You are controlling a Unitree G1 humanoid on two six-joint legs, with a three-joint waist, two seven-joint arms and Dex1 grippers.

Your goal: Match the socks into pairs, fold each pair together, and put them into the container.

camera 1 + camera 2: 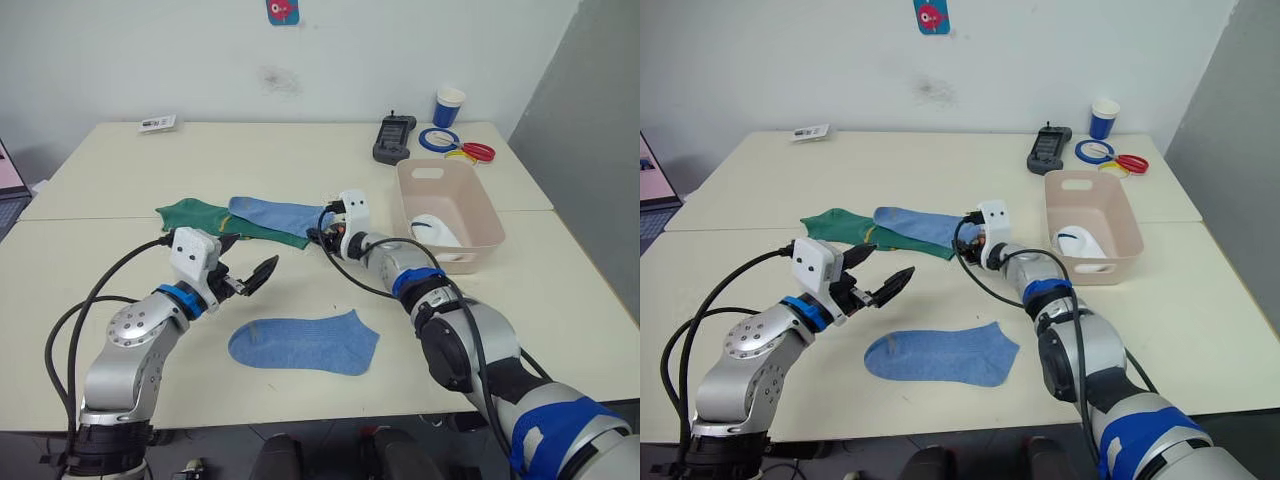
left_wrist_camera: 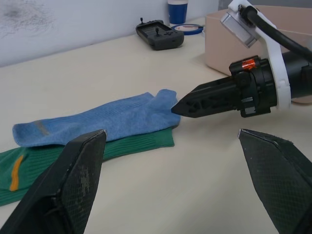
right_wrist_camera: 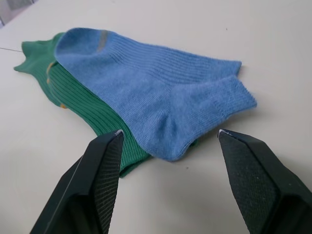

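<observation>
right gripper [image 3: 168, 141]: fingers apart, straddling heel of blue sock [image 3: 151, 83], sock's length running away from it
left gripper [image 1: 245, 275]: open, empty, farther off

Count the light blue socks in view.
2. One light blue sock lies flat alone near the table's front edge; the other lies on the dark green sock, at the right gripper.

Two light blue socks are lying on the table: one [image 1: 304, 343] flat near the front edge, one [image 1: 280, 215] overlapping a single visible dark green sock [image 1: 215, 220]; one white bundle [image 1: 436, 231] is sitting in the one container [image 1: 482, 215]. One paper cup [image 1: 449, 106], one black handset [image 1: 394, 138] and two tape rings [image 1: 458, 146] are resting at the far side.
</observation>
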